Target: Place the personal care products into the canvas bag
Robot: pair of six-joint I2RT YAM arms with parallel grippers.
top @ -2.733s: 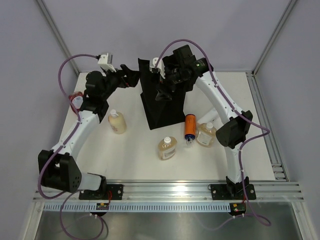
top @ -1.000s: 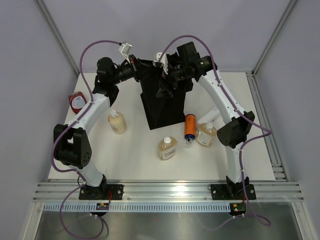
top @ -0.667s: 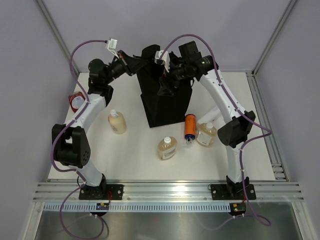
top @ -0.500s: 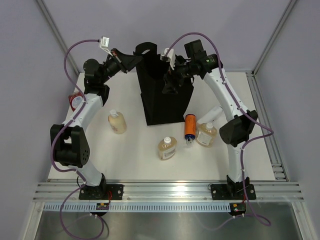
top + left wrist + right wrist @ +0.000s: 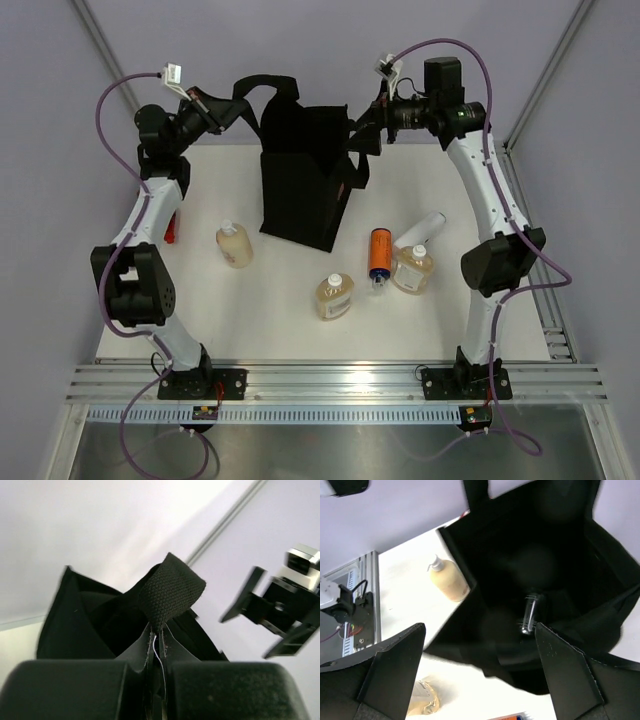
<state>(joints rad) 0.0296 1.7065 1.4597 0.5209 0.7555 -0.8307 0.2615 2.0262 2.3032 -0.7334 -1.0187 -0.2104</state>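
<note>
Black canvas tote bag [image 5: 300, 190] wants its loop handle [image 5: 170, 592], pinched in the left hand [image 5: 156, 670], pulled taut, mouth gaping below the wide, empty right hand [image 5: 360, 137].

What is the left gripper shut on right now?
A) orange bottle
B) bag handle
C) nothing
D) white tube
B: in the left wrist view the left gripper pinches the black woven handle of the bag between its closed fingers.
</note>
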